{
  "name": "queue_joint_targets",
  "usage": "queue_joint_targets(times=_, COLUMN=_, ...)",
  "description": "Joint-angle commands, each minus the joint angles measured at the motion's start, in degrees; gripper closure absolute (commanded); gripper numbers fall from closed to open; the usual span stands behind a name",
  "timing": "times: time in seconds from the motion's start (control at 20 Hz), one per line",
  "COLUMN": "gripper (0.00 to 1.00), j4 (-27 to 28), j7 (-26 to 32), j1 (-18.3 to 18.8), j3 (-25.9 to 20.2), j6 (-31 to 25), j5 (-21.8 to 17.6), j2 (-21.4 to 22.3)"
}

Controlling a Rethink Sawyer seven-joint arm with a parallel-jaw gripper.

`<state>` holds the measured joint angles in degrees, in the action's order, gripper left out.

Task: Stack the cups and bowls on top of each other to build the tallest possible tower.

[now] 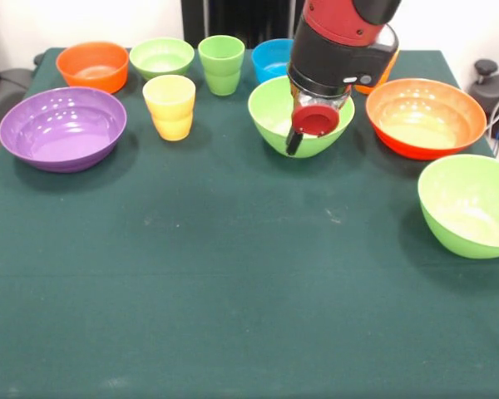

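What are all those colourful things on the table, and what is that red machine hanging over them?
Large glossy plastic bowls: four; purple left, light green centre under the arm, orange-red right, light green right edge.
Small bowls: three at the back; orange, light green, blue.
Plastic cups: yellow, green.
Orange item behind the arm: mostly hidden.
Dark green tablecloth.
Red-and-black robot arm: one; gripper over the central green bowl.

The red and black arm (343,37) comes down from the top edge, right of the frame's centre. Its tool (295,143) hangs below a round red cap, one dark finger visible; its spread is unclear.
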<state>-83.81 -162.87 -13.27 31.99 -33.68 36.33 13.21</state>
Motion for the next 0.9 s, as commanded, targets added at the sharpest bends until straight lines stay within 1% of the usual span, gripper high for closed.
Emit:
queue_joint_targets(times=0.05, gripper=0.0, j4=-4.69, j7=-7.46, j1=3.17, j3=-8.2, j6=2.85, j5=3.05, j2=4.96)
queue_joint_targets(times=0.1, gripper=0.0, j4=-4.04, j7=-9.01, j1=2.4, j3=-7.0, j6=2.12, j5=3.03, j2=4.4)
queue_joint_targets(times=0.15, gripper=0.0, j4=-4.21, j7=-10.09, j1=2.35, j3=-7.36, j6=2.06, j5=3.93, j2=4.53)
queue_joint_targets(times=0.25, gripper=0.0, j4=-3.54, j7=-11.74, j1=1.25, j3=-6.08, j6=1.17, j5=3.89, j2=3.88)
queue_joint_targets(times=0.4, gripper=0.0, j4=-3.84, j7=-12.31, j1=0.85, j3=-5.67, j6=1.13, j5=4.61, j2=3.59)
queue_joint_targets(times=0.5, gripper=0.0, j4=-4.83, j7=-11.74, j1=1.5, j3=-7.07, j6=1.89, j5=5.85, j2=4.46)
queue_joint_targets(times=0.75, gripper=0.0, j4=-4.67, j7=-10.48, j1=1.26, j3=-6.41, j6=1.8, j5=5.51, j2=3.82)
queue_joint_targets(times=0.9, gripper=0.0, j4=-5.32, j7=-10.03, j1=1.2, j3=-6.68, j6=2.23, j5=5.58, j2=4.23)
